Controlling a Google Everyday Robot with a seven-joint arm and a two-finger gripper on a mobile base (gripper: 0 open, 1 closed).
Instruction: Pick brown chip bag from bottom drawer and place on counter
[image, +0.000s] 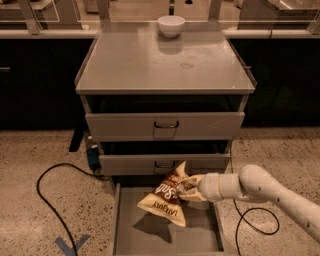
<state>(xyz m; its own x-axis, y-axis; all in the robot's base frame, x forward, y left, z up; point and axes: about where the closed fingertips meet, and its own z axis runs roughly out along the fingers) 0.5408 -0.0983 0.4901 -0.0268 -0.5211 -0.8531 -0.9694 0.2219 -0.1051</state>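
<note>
The brown chip bag (167, 195), dark brown with cream-yellow ends and white lettering, hangs tilted above the open bottom drawer (150, 230), a shallow grey tray pulled out at the cabinet's foot. Its shadow falls on the drawer floor. My gripper (189, 188) comes in from the right on a pale arm and is shut on the bag's upper right edge, holding it clear of the floor. The counter (145, 62), the flat grey cabinet top with a faint round stain, lies above and behind.
A white bowl (171, 25) stands at the back of the counter. Two closed drawer fronts (165, 126) with dark handles sit above the open drawer. A black cable (50, 195) loops on the speckled floor at left; another lies at right. Blue tape (70, 245) marks the floor.
</note>
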